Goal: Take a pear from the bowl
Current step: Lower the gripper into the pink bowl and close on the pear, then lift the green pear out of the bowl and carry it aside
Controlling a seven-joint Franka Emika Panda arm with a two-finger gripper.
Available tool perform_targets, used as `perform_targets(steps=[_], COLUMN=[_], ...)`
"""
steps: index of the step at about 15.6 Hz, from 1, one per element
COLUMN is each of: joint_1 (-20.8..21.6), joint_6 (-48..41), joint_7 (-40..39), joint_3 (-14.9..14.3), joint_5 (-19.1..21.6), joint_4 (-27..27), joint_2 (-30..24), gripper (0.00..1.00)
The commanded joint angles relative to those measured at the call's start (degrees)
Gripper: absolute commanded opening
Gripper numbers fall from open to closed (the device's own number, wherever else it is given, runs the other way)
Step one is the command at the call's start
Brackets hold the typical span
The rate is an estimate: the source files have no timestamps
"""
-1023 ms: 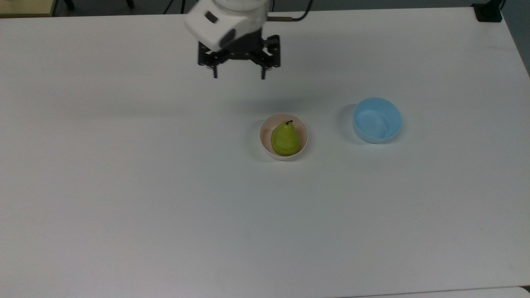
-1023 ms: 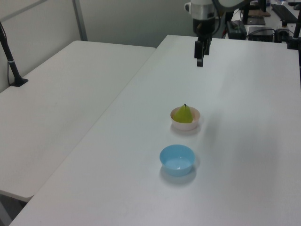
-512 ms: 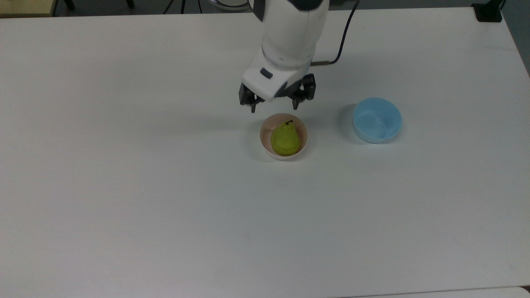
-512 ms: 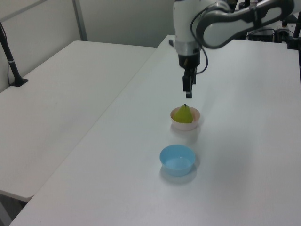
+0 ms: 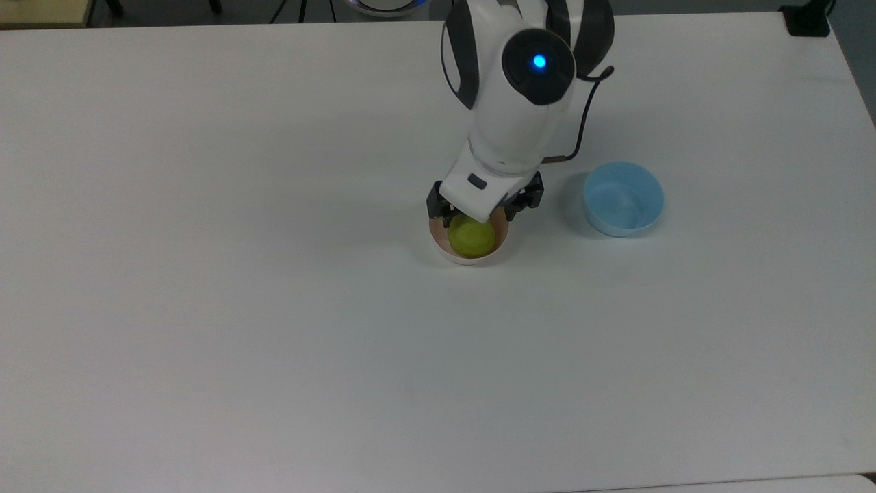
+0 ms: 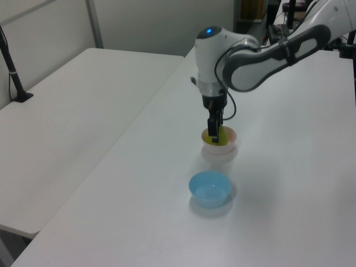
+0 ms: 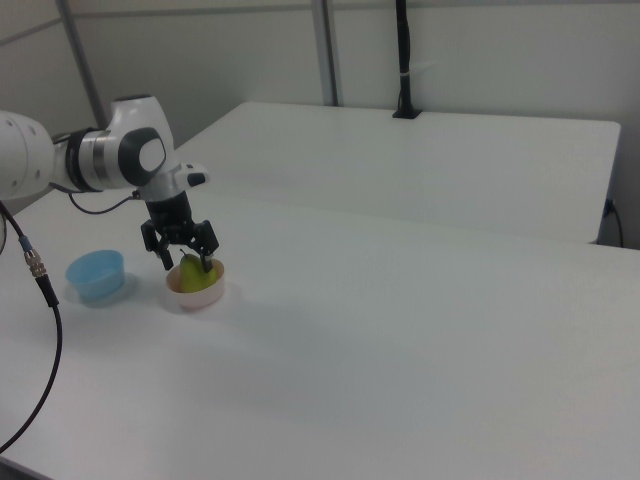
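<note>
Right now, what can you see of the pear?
The pear is yellow-green, with a rounded bottom and a short dark stem in the right view. It sits in the pink bowl on the white table. The open gripper is over it, one finger on each side; contact is unclear.

My top view looks straight down on the table (image 5: 205, 308); my left and right views watch obliquely from different sides, all sharing the pink bowl (image 5: 469, 257) (image 6: 221, 148) (image 7: 197, 297).
</note>
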Motion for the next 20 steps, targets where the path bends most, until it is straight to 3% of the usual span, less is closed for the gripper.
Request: perform_targets(steps=[1,4,10,12,16,20], joint_1=[1.4,1.1,0.6,0.6,0.1,-3.9], joint_6=[1.5,1.9,1.7,1.1,-2.4,-6.2], joint_7=[1.2,0.2,0.8,1.0,0.6,-1.3], joint_3=[-0.7,-0.7,-0.7,-0.7,-0.6,-0.5], joint_5=[-2.2,-3.3,-2.4,-2.0,-1.1,0.1], joint_4=[0.5,0.3,0.5,0.7,0.7,0.7], joint_2=[2.1,2.4,1.8,0.1,-5.1,-8.5], gripper=[0.91,0.67,0.44,0.28,0.22,0.22])
